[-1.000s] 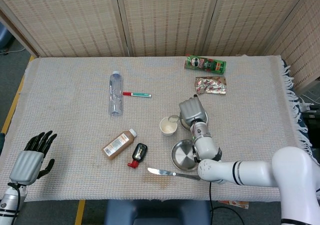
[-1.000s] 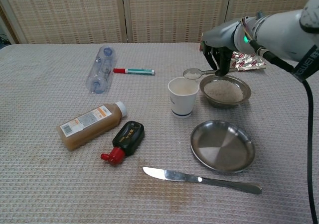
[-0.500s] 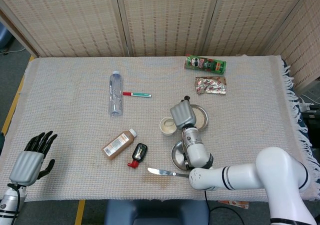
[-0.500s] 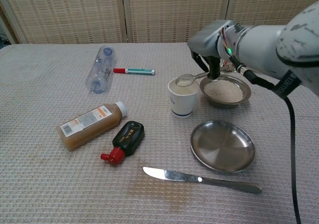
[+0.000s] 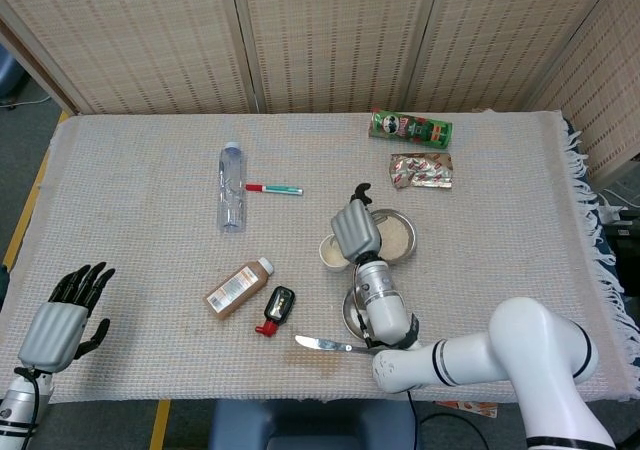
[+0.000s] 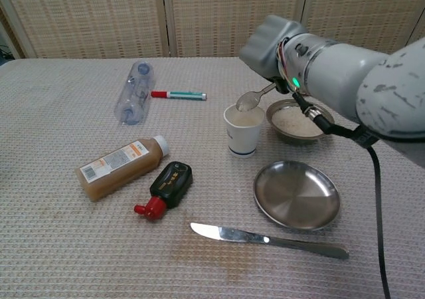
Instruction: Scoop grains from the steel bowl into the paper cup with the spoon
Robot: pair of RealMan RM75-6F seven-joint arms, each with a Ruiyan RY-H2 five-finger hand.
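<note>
My right hand (image 6: 272, 43) (image 5: 353, 230) holds the spoon (image 6: 254, 98) by its handle, with the spoon bowl tipped down over the mouth of the white paper cup (image 6: 242, 130) (image 5: 333, 254). Just right of the cup stands the steel bowl (image 6: 299, 121) (image 5: 396, 236) with pale grains in it. My left hand (image 5: 62, 320) is held open above the table's near left corner, far from all of this, and shows only in the head view.
An empty steel plate (image 6: 296, 195) and a knife (image 6: 265, 239) lie in front of the cup. A brown bottle (image 6: 119, 167), a small black bottle (image 6: 166, 188), a clear bottle (image 6: 131, 92) and a marker (image 6: 178, 95) lie to the left. A chips can (image 5: 410, 128) and a snack packet (image 5: 421, 170) lie behind.
My right hand carried the loaded spoon left from beside the bowl to over the cup and tilted it down. The left hand has not moved.
</note>
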